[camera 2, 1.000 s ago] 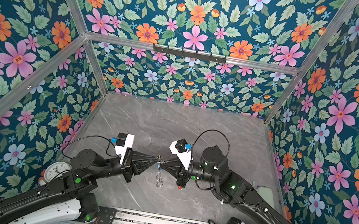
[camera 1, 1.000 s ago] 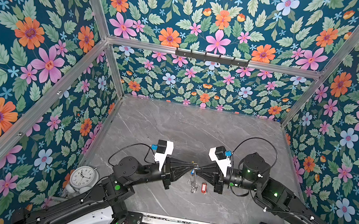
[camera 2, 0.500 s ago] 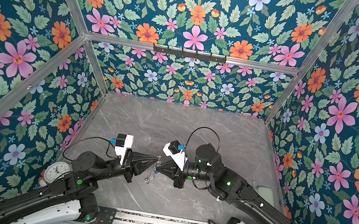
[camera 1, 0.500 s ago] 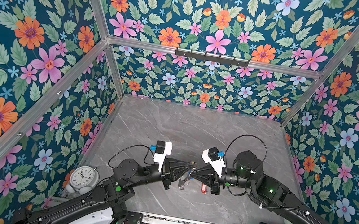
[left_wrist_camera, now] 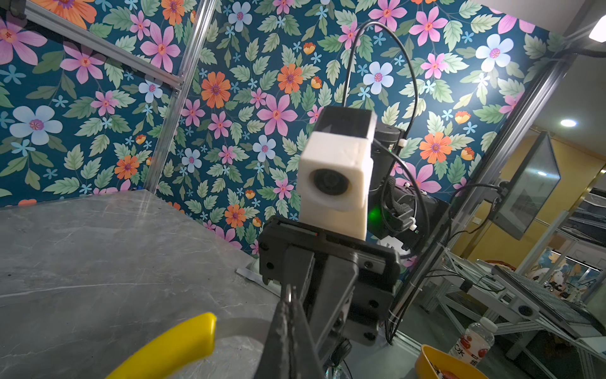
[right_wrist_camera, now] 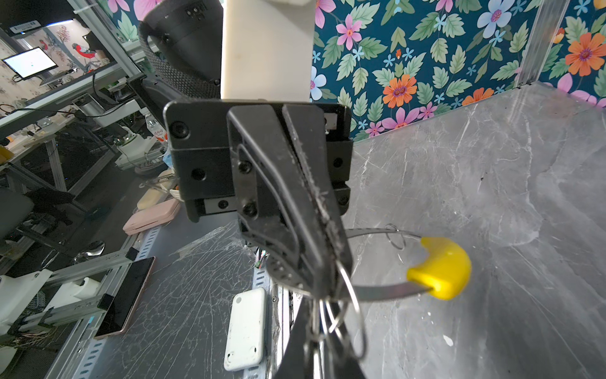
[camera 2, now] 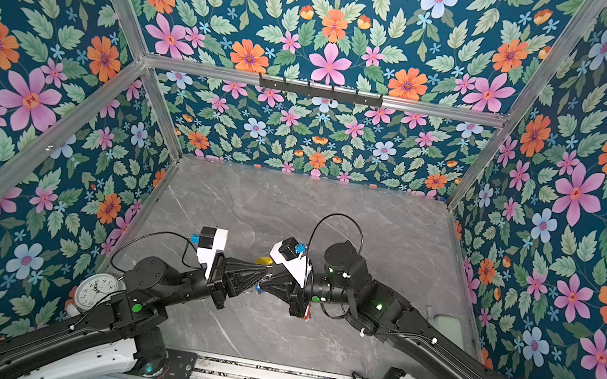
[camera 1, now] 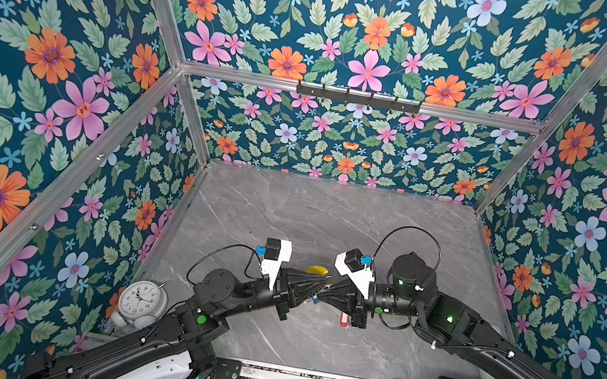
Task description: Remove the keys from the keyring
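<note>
the keyring (right_wrist_camera: 387, 290) is a thin flat metal hoop held in the air above the grey marble table (camera 1: 309, 221), near the table's front middle, between the 2 arms. its yellow sleeve (right_wrist_camera: 441, 269) covers the part of the hoop away from the grip; in both top views it shows just behind the spot where the 2 grippers meet tip to tip. the left gripper (right_wrist_camera: 326, 288) has its jaws pressed together on the bare metal band of the hoop. the right gripper (camera 1: 323, 294) faces it, jaws closed as well, with small wire rings (right_wrist_camera: 347, 311) caught at its tips. 1 loose ring (right_wrist_camera: 395, 236) hangs on the hoop near the sleeve. the keys themselves are too hidden to make out. a blue tag (camera 2: 258, 287) hangs just under the meeting tips. a red tag (camera 1: 344, 319) shows beside the right gripper's housing, apart from the hoop; whether it rests on the table cannot be told. an alarm clock (camera 1: 143, 299) stands near the table's front left corner, well apart from the hoop.
</note>
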### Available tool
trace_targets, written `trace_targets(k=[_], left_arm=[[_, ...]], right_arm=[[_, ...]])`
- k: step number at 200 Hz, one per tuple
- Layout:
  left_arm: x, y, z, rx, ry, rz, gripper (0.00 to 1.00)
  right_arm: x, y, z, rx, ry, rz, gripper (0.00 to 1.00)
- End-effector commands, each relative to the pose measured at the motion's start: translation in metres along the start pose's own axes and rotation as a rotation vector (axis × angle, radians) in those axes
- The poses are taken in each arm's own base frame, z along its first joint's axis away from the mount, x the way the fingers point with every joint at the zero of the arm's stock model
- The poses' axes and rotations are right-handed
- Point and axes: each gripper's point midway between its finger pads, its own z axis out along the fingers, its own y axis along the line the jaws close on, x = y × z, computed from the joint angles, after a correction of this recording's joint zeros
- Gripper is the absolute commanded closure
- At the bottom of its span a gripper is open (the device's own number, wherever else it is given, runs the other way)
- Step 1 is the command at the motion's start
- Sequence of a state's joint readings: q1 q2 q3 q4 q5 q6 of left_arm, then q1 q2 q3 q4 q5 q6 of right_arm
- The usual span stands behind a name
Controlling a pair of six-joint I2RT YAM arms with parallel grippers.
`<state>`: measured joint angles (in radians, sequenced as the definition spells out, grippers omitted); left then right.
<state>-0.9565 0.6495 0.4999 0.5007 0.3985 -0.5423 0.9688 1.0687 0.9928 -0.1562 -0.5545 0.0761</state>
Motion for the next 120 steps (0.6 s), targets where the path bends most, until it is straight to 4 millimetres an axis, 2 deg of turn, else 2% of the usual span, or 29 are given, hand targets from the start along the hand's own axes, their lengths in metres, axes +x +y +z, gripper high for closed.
trace_targets(k=[1, 7, 28, 37, 59, 87, 120], left_arm=[[-0.022, -0.012, -0.002, 0.043, -0.085, 0.037, 1.0], [-0.021, -0.012, -0.002, 0.039, -0.08, 0.037, 1.0], [-0.02, -0.012, -0.003, 0.037, -0.067, 0.045, 1.0], [-0.02, -0.013, -0.003, 0.038, -0.064, 0.051, 1.0], [-0.018, -0.014, -0.003, 0.045, -0.063, 0.057, 1.0], [-0.019, -0.016, -0.005, 0.063, -0.086, 0.064, 1.0], [-0.022, -0.019, -0.006, 0.086, -0.11, 0.071, 1.0]], right_arm=[[0.004, 0.005, -0.001, -0.02, 0.018, 0.013, 1.0], [0.004, 0.006, -0.003, -0.016, 0.019, 0.014, 0.97], [0.002, 0.009, -0.013, 0.002, 0.012, 0.004, 0.72], [0.002, 0.011, -0.018, 0.007, 0.014, -0.003, 0.67], [-0.003, 0.013, -0.036, 0.062, -0.016, -0.03, 0.61], [-0.026, 0.014, -0.06, 0.138, -0.117, -0.061, 0.59], [-0.052, 0.007, -0.062, 0.14, -0.202, -0.028, 0.58]])
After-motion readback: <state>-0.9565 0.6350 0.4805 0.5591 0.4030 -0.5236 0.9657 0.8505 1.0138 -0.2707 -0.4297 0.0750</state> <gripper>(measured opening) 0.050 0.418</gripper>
